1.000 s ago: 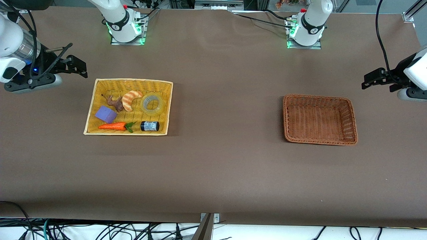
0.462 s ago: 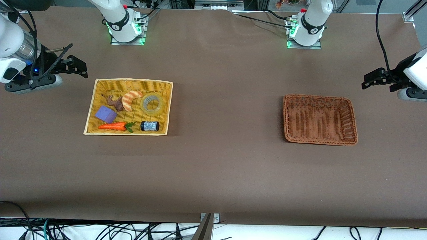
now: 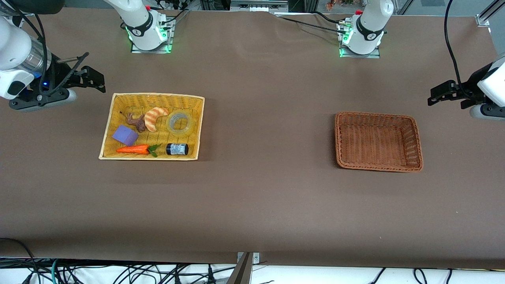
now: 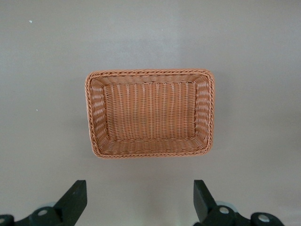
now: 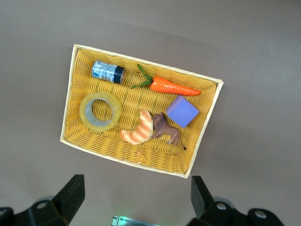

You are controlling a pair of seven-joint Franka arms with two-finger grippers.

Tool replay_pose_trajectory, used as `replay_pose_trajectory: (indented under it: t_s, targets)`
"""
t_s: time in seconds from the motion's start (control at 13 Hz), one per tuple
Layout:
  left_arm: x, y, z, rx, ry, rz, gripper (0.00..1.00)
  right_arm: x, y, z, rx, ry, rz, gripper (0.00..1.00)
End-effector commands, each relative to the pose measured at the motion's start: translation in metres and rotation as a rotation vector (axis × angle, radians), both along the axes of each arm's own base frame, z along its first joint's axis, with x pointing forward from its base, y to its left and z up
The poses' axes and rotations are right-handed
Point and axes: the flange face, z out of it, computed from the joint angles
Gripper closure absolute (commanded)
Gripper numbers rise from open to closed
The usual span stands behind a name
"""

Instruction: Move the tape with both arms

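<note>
**Yellow basket holds the tape; both grippers spread wide and hold nothing**

Yellowish and translucent, the tape (image 3: 180, 122) lies flat in the yellow wicker basket (image 3: 118, 154), beside a striped croissant (image 3: 153, 118) and farther from the front camera than a small dark jar (image 3: 177, 149). With it lie a carrot (image 3: 134, 149), a purple block (image 3: 125, 135) and a brown animal figure (image 3: 136, 122).

Up in the air by the right arm's end of the table, the right gripper (image 3: 92, 79) has its 2 fingers (image 5: 70, 195) wide apart, touching nothing. At the other end the left gripper (image 3: 438, 94) waits, equally wide and bare, near the brown basket (image 3: 416, 146).
</note>
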Motion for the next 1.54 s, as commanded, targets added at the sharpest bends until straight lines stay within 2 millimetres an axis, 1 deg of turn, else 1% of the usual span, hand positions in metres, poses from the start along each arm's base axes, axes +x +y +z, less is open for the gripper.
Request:
replay_pose_trajectory:
  t_s: [0.0,0.38,0.46,0.54,0.62,0.69,0.77,0.85,1.0,1.08,1.23,1.31,1.38,1.46]
  targets:
    - [-0.001,0.0,0.005,-0.027,-0.002,0.007,0.0,-0.003,0.001,0.0,-0.01,-0.007,0.002,0.0]
    - [-0.001,0.0,0.005,-0.027,-0.002,0.007,0.0,-0.002,0.002,-0.006,-0.011,-0.001,0.002,0.0]
    - [-0.001,0.0,0.005,-0.027,-0.002,0.007,0.0,-0.001,0.004,-0.015,-0.011,-0.004,-0.001,0.0]
    - [-0.001,0.0,0.005,-0.027,-0.002,0.007,0.0,-0.002,0.019,-0.026,-0.014,-0.009,-0.006,0.0]
    - [-0.001,0.0,0.005,-0.027,-0.002,0.005,0.0,-0.002,0.028,-0.038,-0.015,-0.018,-0.014,0.0]
    - [-0.001,0.0,0.005,-0.027,-0.002,0.005,0.0,-0.001,0.032,-0.054,-0.014,-0.025,-0.02,0.0]
    - [-0.001,0.0,0.005,-0.027,-0.002,0.005,0.0,-0.002,0.038,-0.075,-0.011,-0.037,-0.02,0.0]
    - [-0.001,0.0,0.005,-0.027,-0.002,0.005,0.0,-0.005,0.046,-0.096,-0.011,-0.046,-0.028,0.0]
    - [-0.001,0.0,0.005,-0.027,-0.002,0.005,0.0,-0.012,0.052,-0.141,-0.009,-0.068,-0.047,0.0]
    - [-0.001,0.0,0.005,-0.027,-0.002,0.005,0.0,-0.017,0.051,-0.17,-0.006,-0.079,-0.048,0.0]
    - [-0.001,0.0,0.005,-0.027,-0.002,0.005,0.0,-0.025,0.058,-0.228,-0.008,-0.074,-0.068,0.0]
    - [-0.002,0.0,0.004,-0.027,0.0,0.007,0.0,-0.03,0.058,-0.254,-0.006,-0.084,-0.078,0.0]
    - [-0.002,0.0,0.004,-0.027,0.0,0.005,0.0,-0.036,0.063,-0.281,-0.001,-0.089,-0.079,0.0]
    - [-0.001,0.0,0.005,-0.027,-0.002,0.005,0.0,-0.044,0.071,-0.301,0.003,-0.097,-0.088,0.0]
